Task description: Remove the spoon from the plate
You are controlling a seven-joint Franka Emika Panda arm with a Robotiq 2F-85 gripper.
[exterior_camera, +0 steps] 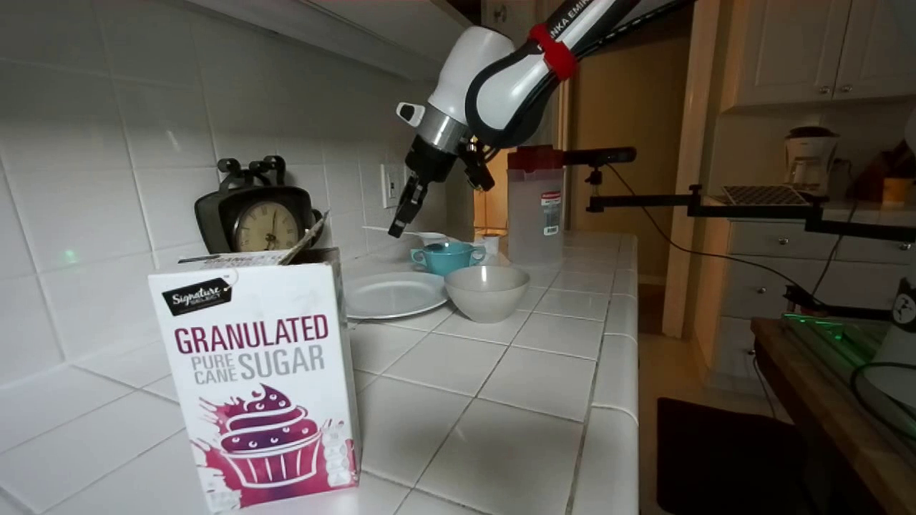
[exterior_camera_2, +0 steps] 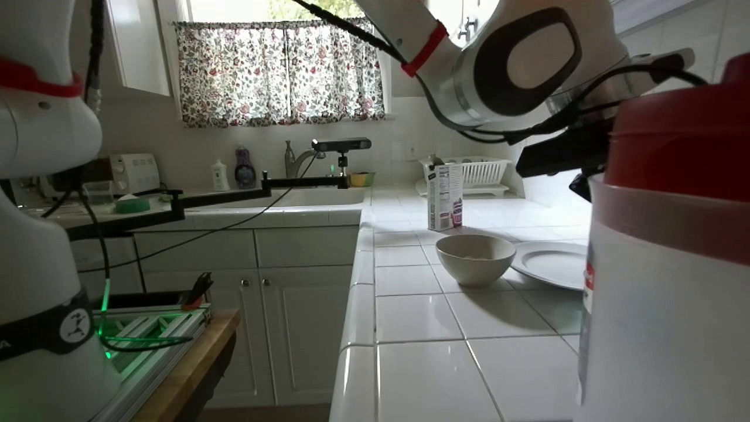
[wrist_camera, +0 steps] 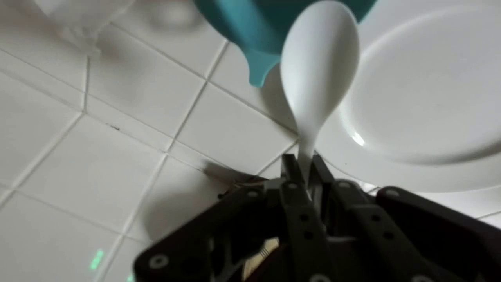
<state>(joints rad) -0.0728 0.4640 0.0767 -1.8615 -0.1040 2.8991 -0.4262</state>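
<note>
Gripper (wrist_camera: pixel 303 166), at the lower middle of the wrist view, is narrow, pinching the handle of a white spoon (wrist_camera: pixel 321 58). To the left spreads bare tile (wrist_camera: pixel 98 176); the spoon's head overlaps a blue cup (wrist_camera: pixel 250 27) at upper middle, whether touching I cannot tell; at right the plate (wrist_camera: pixel 430 90) lies flat, its left rim partly behind the spoon. In an exterior view, a sugar box (exterior_camera: pixel 257 386) stands at lower left, then comes the plate near the middle, with a bowl (exterior_camera: pixel 488 293) close by its right rim. Open room runs through the lower middle, between the box and the rounded edge of the counter (exterior_camera: pixel 622 372). Glossy white squares with grey seams make up the surface. At left rises a tiled wall (exterior_camera: pixel 71 179), a clock (exterior_camera: pixel 266 227) in front of it; right of upper middle stands a red-lidded jug (exterior_camera: pixel 537 207); past the edge are a dark mat (exterior_camera: pixel 723 450), lower right, and white cabinets (exterior_camera: pixel 787 57), upper right.
</note>
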